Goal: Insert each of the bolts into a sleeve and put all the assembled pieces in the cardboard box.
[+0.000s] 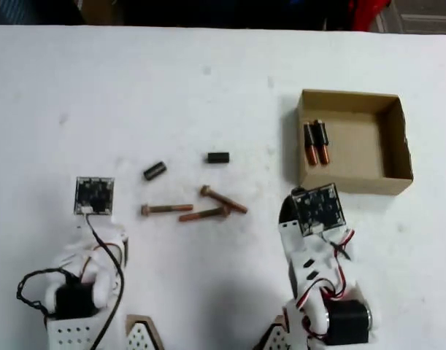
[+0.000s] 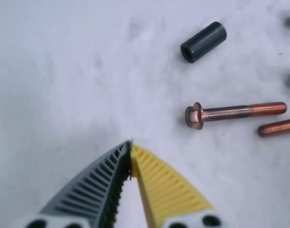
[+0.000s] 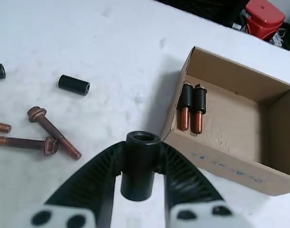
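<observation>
My right gripper (image 3: 141, 153) is shut on an upright black sleeve (image 3: 140, 166), close to the near wall of the cardboard box (image 3: 230, 164). Two assembled pieces (image 3: 191, 107) lie side by side in the box (image 1: 354, 179), against its left wall. Three copper bolts (image 1: 166, 208) (image 1: 204, 214) (image 1: 224, 199) lie on the white table between the arms. Two loose black sleeves (image 1: 155, 171) (image 1: 218, 157) lie just beyond them. My left gripper (image 2: 130, 148) is shut and holds nothing, low over bare table, a short way from one bolt (image 2: 235, 113) and one sleeve (image 2: 203, 42).
The table (image 1: 208, 80) is white and bare toward the back and far left. Both arm bases and their cables (image 1: 109, 270) stand at the front edge. A red object (image 3: 263, 14) sits off the table behind the box.
</observation>
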`<action>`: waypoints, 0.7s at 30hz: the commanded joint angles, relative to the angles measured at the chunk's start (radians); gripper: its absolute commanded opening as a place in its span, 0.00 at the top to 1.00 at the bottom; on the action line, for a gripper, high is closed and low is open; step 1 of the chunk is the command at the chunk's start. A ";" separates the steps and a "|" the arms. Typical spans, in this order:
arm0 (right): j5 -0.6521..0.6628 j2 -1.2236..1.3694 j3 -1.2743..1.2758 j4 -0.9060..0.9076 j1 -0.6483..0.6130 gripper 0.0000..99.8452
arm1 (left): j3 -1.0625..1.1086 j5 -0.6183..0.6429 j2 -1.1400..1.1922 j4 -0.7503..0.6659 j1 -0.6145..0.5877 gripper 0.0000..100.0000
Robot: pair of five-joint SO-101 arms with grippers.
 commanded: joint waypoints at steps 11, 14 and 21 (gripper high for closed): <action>-0.075 -0.021 0.115 -0.114 0.105 0.98 | -0.371 -0.071 0.048 0.199 0.048 0.98; -0.075 -0.021 0.143 -0.127 0.107 0.98 | -0.468 -0.064 0.223 0.206 0.048 0.98; -0.075 -0.021 0.147 -0.125 0.108 0.98 | -0.654 -0.072 0.728 0.198 0.147 0.98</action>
